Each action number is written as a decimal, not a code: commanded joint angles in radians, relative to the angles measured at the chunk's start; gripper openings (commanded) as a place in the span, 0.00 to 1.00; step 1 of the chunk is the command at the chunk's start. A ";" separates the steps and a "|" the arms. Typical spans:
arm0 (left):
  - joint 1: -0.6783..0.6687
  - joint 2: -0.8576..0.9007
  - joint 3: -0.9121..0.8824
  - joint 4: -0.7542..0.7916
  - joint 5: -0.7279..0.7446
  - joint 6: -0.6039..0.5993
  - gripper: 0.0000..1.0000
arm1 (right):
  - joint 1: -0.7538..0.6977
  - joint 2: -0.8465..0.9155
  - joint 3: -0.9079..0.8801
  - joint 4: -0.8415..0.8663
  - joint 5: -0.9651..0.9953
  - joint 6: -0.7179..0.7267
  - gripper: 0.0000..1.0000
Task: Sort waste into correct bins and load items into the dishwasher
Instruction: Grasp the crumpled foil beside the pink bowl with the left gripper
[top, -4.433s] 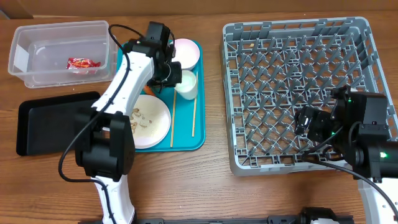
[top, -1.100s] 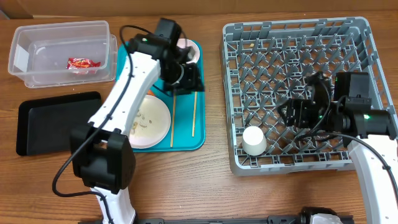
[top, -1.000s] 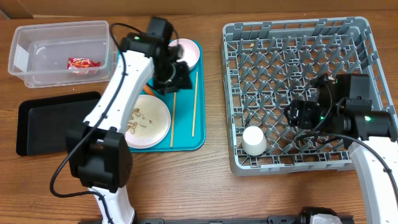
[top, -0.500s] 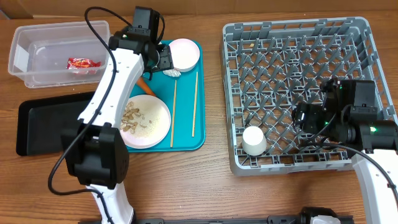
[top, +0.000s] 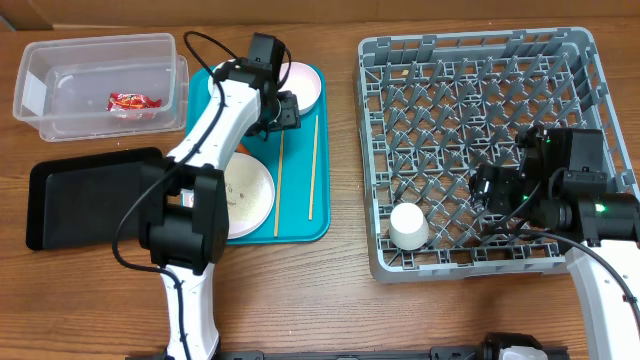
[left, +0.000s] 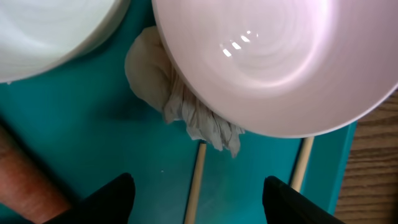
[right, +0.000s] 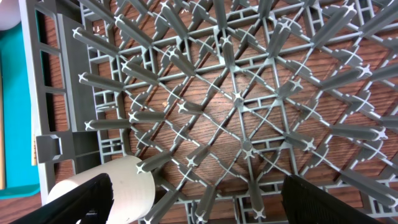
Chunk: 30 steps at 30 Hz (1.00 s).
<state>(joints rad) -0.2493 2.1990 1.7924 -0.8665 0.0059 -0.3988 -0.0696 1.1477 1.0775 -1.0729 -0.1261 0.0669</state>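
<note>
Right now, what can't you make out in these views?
Tissue: left wrist view, part hidden under the pink bowl.
Carrot: left wrist view, cut off by the left edge.
Plate: overhead, left part covered by the left arm.
Cup: right wrist view, cut off by the bottom edge.

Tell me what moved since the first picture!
The white cup went from the teal tray into the grey rack, near-left corner; nothing holds it. The left gripper, open, shifted over the crumpled tissue beside the pink bowl. The right gripper is open above the rack. The wrapper, plate and chopsticks stayed put.
</note>
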 joint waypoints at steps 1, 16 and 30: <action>-0.007 0.020 0.013 0.016 -0.080 -0.017 0.66 | 0.002 -0.011 0.024 0.005 0.006 0.005 0.90; -0.031 0.056 0.013 0.052 -0.092 -0.016 0.64 | 0.002 -0.011 0.024 0.008 0.006 0.005 0.90; -0.034 0.064 0.013 0.093 -0.155 -0.017 0.54 | 0.002 -0.011 0.024 0.008 0.006 0.005 0.90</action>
<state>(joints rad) -0.2775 2.2520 1.7924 -0.7788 -0.1139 -0.4061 -0.0696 1.1477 1.0775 -1.0695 -0.1257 0.0673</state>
